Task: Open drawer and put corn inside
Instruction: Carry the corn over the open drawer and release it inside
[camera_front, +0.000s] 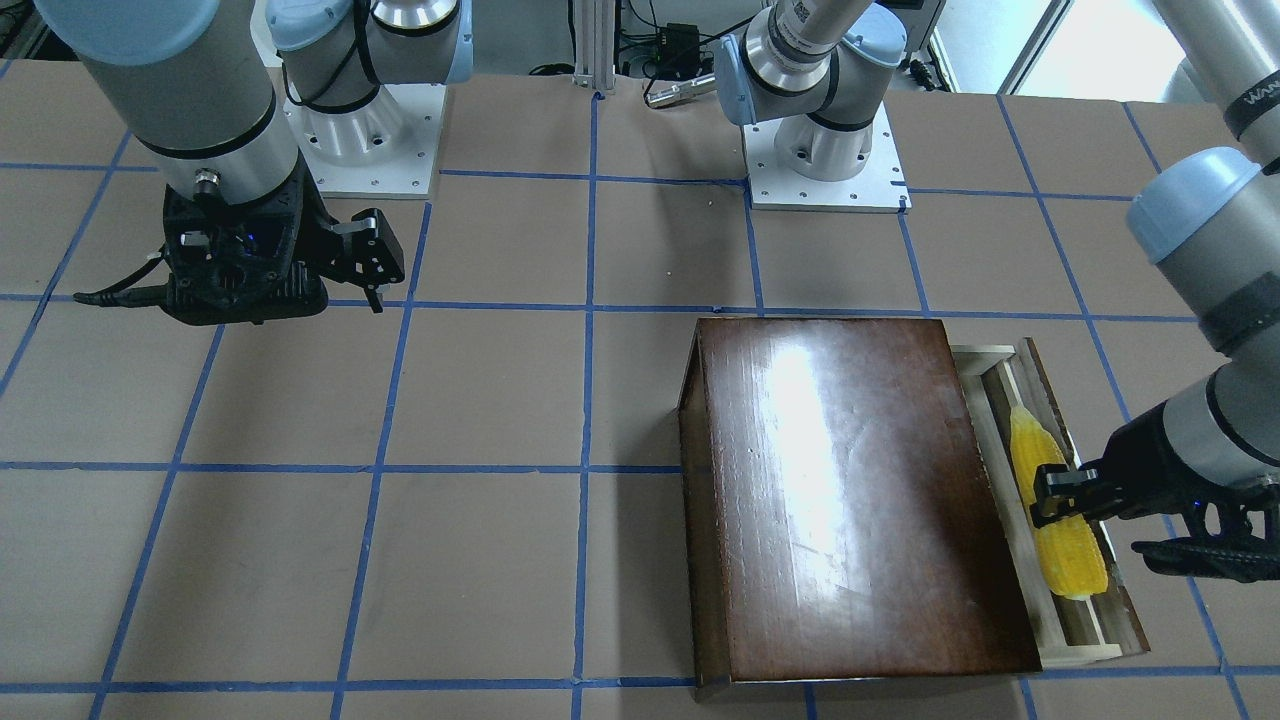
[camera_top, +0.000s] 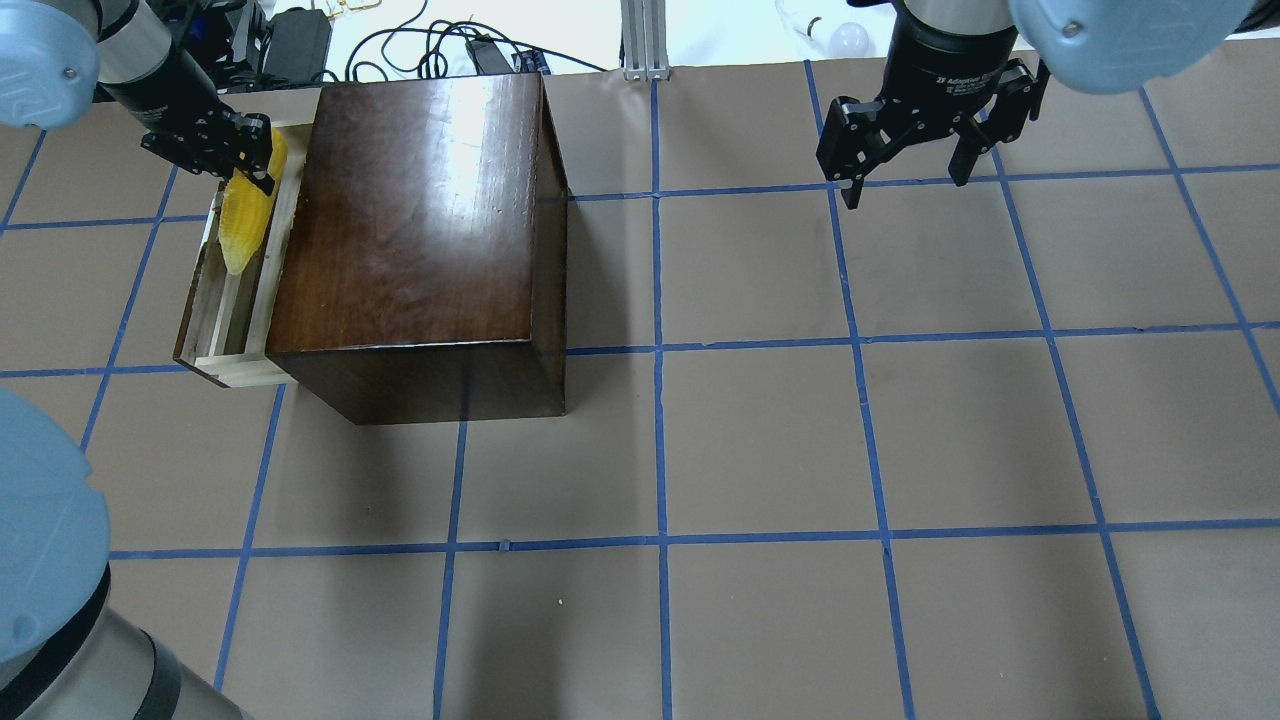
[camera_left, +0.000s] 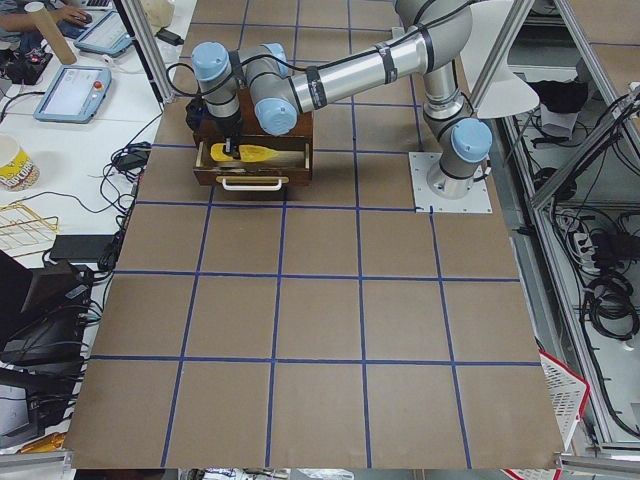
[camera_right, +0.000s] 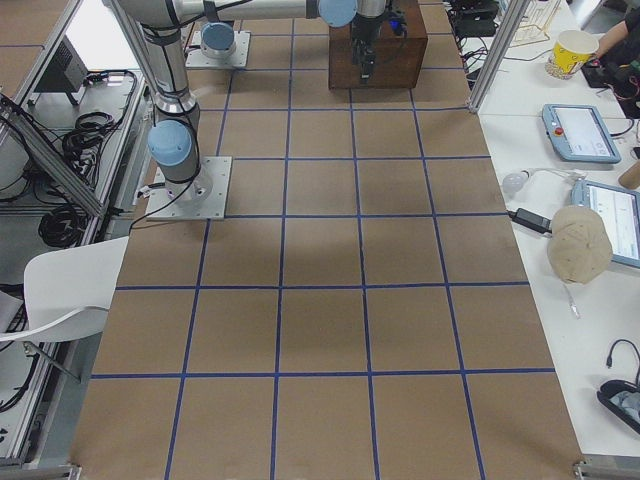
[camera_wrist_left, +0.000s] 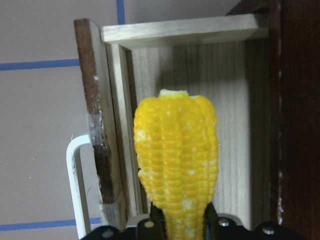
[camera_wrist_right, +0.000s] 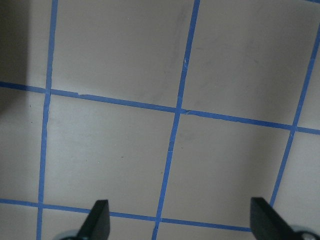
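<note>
Table (camera_front: 480, 400): brown paper surface, blue tape grid.

Box (camera_front: 860, 490): glossy dark-brown wood, glare on its top. It sits on the robot's left half of the table, shown in the overhead view at (camera_top: 420, 210).

Drawer (camera_front: 1085, 652): pulled partway out of the box on the side facing the left arm. Pale wood inside with a dark front panel, seen from above at (camera_top: 225, 330). The left wrist view shows its pale floor (camera_wrist_left: 240, 100) and a white handle (camera_wrist_left: 75, 185) on the outside of the front panel.

Right gripper (camera_front: 380, 262): fingers spread wide, nothing between them. It hangs over bare table, well apart from the box; overhead at (camera_top: 908, 188). Its own wrist camera shows both fingertips at the bottom corners of the picture, with only paper and tape between them (camera_wrist_right: 180, 220).

Left gripper (camera_front: 1045, 497): positioned over the open drawer and clamped across the corn, one finger on each side of the cob. The overhead view shows it at (camera_top: 258, 155). In the wrist view the fingers (camera_wrist_left: 156, 222) press against the kernels.

Corn (camera_front: 1068, 552): bright yellow cob, lengthwise within the drawer's outline, between the front panel and the box. Tapered end points toward the robot's base (camera_top: 245, 225). Close-up at (camera_wrist_left: 177, 155). Cannot tell whether it touches the drawer floor.
</note>
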